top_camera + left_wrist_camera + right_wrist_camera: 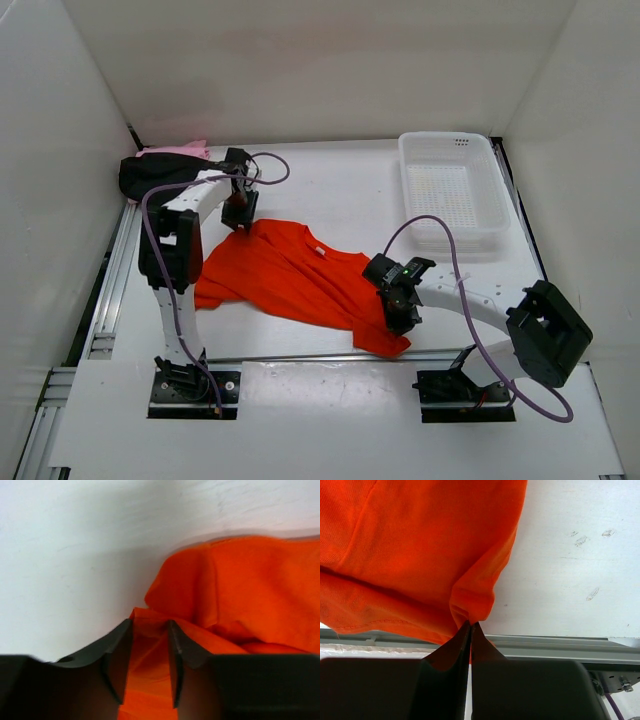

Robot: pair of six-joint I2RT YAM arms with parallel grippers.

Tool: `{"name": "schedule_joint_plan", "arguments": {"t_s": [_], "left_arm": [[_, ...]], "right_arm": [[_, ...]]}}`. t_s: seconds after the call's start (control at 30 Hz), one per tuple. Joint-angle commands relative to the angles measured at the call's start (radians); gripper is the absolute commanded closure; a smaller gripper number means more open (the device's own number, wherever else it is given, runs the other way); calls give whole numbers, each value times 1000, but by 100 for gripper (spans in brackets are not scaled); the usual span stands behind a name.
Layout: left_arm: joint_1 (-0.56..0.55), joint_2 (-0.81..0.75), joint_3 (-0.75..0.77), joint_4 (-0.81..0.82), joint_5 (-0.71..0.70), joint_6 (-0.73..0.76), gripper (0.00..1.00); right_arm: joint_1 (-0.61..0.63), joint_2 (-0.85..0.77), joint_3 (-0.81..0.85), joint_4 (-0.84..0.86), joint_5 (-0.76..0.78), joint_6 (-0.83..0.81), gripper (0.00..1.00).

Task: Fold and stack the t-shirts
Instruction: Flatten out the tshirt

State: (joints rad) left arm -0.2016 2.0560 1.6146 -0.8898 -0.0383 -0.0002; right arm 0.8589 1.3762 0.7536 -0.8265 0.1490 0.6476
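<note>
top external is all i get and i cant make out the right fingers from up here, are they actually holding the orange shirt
Observer: Yes. In the right wrist view the right fingers are shut on a pinched fold at the edge of the orange t-shirt.
Operator: and the left ones
Observer: The left fingers stand apart. A ridge of orange cloth lies in the gap between them, not yet clamped.
Operator: what part of the shirt is that
Observer: Just beyond the fingertips the cloth is bunched and folded over itself. It may be a sleeve, but I cannot tell for sure.
</note>
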Motion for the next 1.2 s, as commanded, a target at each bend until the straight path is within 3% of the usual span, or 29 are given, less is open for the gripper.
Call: {"name": "schedule_joint_plan", "arguments": {"t_s": [0.0,0.2,0.37,0.47,0.6,0.63,0.7,0.73,0.83,0.9,1.03,1.17], "left_arm": [[16,-68,-36,-27,-17,0,57],[27,-100,-67,-28,15,0,89],[27,-132,-67,-17,48,0,89],[39,-183,13,-8,17,0,89],[93,-204,273,-8,-61,0,89],[111,-204,416,-8,-80,0,89],[120,-186,572,2,-141,0,89],[132,-175,711,18,-167,0,89],[157,-232,824,119,-232,0,89],[172,-285,815,176,-232,0,89],[186,-406,724,187,-212,0,89],[186,-551,356,187,-129,0,89]], "right_arm": [[3,-29,-5,6,20,-5,100],[3,-39,4,-3,40,-5,100],[3,-39,13,-3,49,-5,100],[-38,16,99,27,28,-55,100],[-164,168,440,-6,-17,-172,100],[-200,202,643,-23,-31,-190,100],[-326,300,870,-98,-75,-204,100],[-416,354,1096,-120,-97,-204,100],[-553,376,1381,-122,-233,-115,100],[-580,334,1382,2,-272,-76,100],[-569,183,1174,138,-298,-75,100],[-544,104,974,147,-289,-86,100]]}}
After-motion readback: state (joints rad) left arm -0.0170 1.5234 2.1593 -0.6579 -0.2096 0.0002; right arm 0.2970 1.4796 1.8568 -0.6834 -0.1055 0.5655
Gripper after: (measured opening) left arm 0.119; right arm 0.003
